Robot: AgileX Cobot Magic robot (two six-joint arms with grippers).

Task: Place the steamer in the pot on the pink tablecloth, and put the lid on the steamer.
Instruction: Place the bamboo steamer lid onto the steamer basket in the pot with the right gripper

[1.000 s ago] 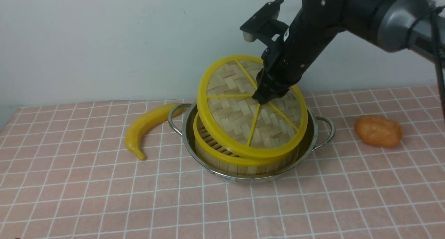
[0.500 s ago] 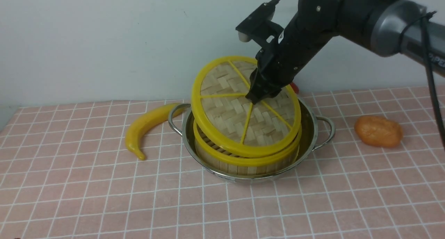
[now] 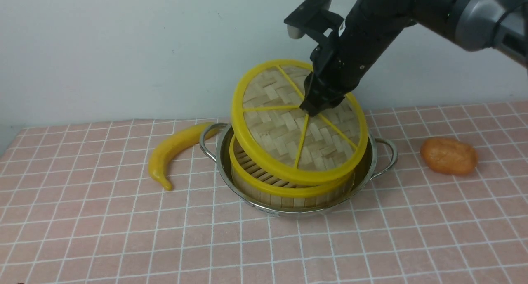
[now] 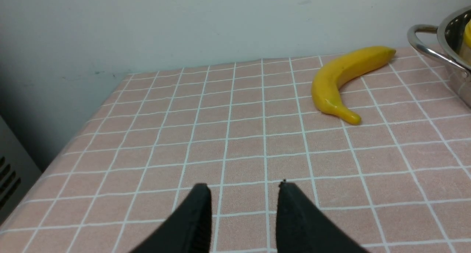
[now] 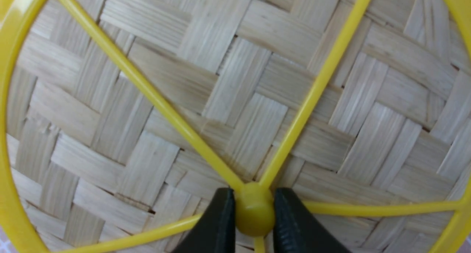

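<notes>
1. Now, the pink tablecloth covers the surface. The pot stands on it, between a banana and an orange lump.
2. The steamer already sits inside the pot, its yellow rim showing above the steel.
3. The lid hangs tilted over the steamer, near edge low by the steamer's rim and far edge raised. Whether the two touch I cannot tell.
4. The right jaws are pinched on the lid's hub. The left jaws stand parted, holding nothing, above bare cloth.
5. To finish well, level the lid, centre it rim over rim and lower it flat. Let go only then, because a tilted release would likely leave it cocked.
</notes>
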